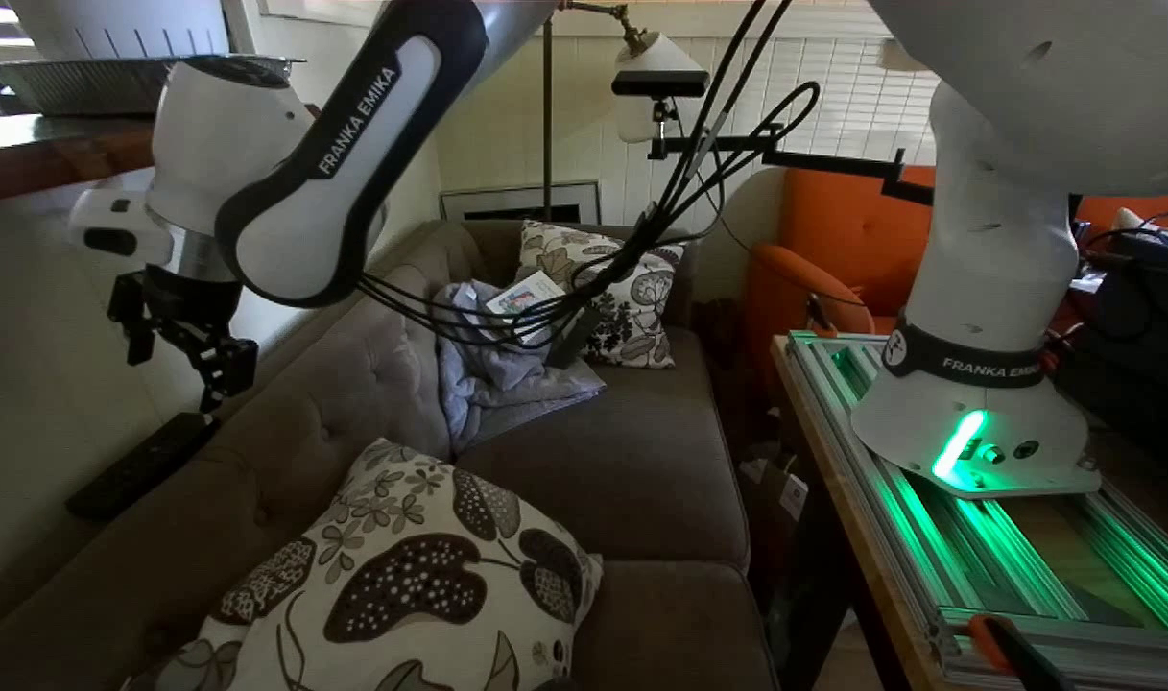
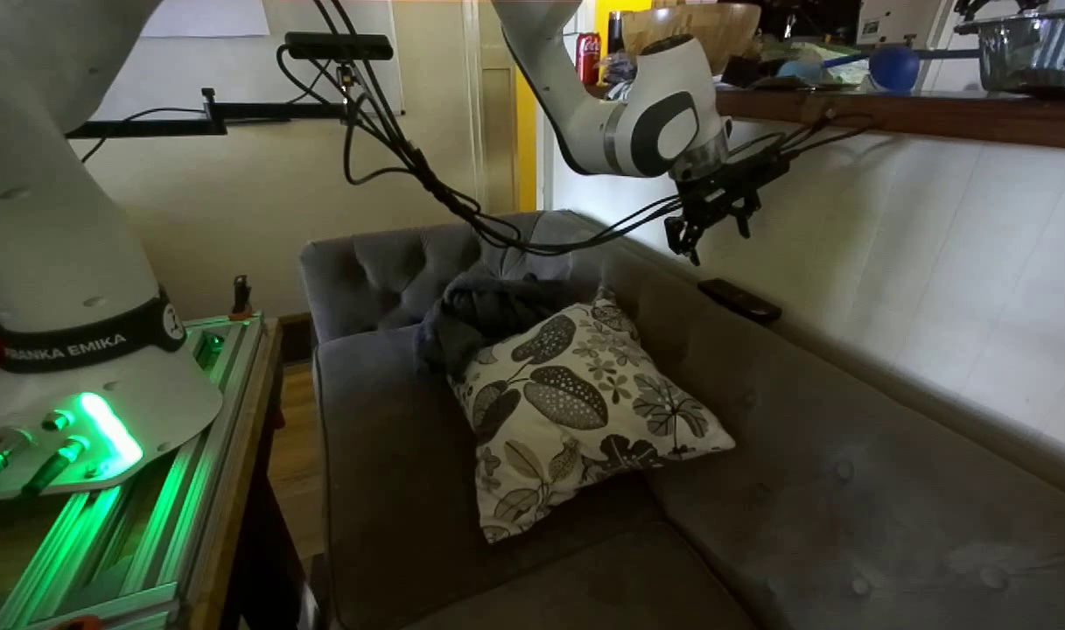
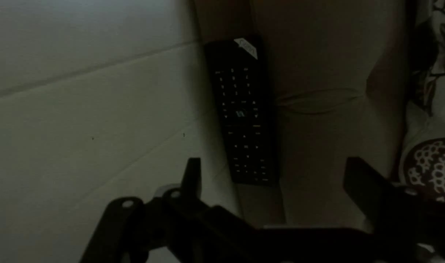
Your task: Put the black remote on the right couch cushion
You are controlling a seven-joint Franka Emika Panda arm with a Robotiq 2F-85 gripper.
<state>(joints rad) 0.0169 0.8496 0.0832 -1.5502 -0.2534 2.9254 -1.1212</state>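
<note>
The black remote lies buttons-up on the narrow top of the couch back, against the white wall. Both exterior views show it there too, as a dark bar. My gripper hovers above the remote, apart from it, its fingers spread with nothing held. In the wrist view the gripper is wide open, and the remote's lower end sits closer to the left finger. Seen from the robot base, the right couch cushion is plain grey-brown; it also shows at the bottom of an exterior view.
A leaf-patterned pillow leans on the backrest; another pillow stands at the couch end beside a grey blanket and a booklet. Over the couch back juts a wooden counter. Cables hang along the arm.
</note>
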